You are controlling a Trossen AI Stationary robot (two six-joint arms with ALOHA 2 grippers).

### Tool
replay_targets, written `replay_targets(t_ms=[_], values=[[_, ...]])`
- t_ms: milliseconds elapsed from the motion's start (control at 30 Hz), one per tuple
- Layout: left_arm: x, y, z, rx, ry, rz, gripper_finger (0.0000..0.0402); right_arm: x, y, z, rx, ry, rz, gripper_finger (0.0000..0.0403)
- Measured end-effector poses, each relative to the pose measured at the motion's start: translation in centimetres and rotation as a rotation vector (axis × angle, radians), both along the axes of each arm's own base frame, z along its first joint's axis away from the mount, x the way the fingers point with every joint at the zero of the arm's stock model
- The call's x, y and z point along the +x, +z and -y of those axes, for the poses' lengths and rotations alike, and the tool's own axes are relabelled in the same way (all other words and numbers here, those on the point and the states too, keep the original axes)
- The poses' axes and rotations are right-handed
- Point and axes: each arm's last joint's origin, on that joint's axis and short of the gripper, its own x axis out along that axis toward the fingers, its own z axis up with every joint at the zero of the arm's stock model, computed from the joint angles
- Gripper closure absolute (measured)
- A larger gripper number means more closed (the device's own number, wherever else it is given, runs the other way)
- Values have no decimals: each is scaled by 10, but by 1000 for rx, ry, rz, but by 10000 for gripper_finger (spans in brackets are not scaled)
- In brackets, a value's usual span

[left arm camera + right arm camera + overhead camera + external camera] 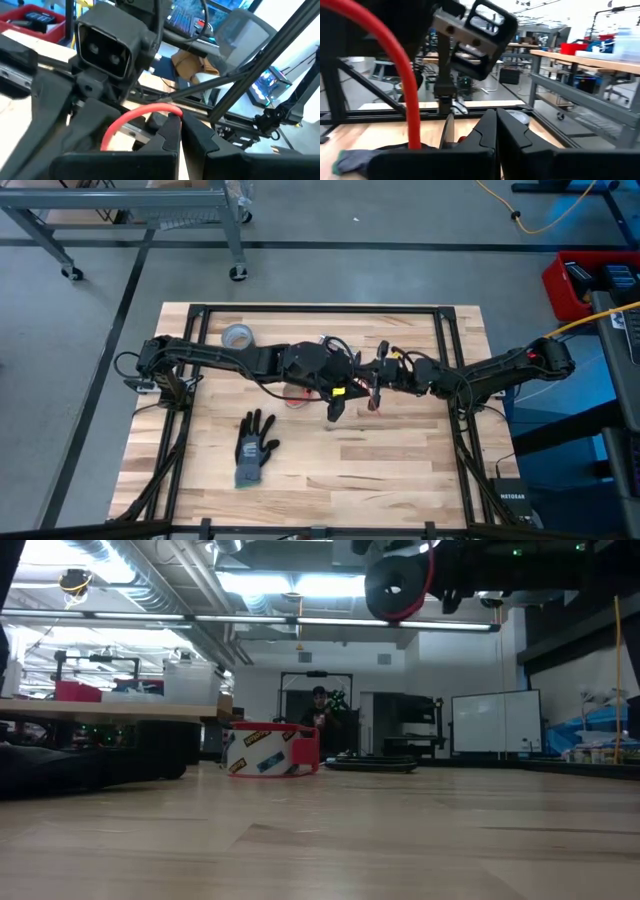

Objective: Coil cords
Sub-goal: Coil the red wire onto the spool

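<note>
We see both grippers, left point(338, 408) and right point(377, 392), shut mid-table above the wood; the red cord point(131, 120) arcs just beside each pair of closed jaws, whether gripped unclear.

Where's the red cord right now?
The red cord is off the table, at the middle of the high view between the two grippers, left gripper shut on it, right gripper shut beside it, the glove on the table nearer the left arm.
</note>
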Motion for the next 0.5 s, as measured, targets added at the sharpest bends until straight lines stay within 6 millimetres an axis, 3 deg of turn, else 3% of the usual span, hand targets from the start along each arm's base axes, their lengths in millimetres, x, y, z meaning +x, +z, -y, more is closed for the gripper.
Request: replay_targets(t_ms=[200,500], values=[[-8,7,-1,10,0,-14,401,0,-1,-1,-1,18,-8,398],[-50,28,0,125,163,-150,401,0,1,-1,43,22,19,398]])
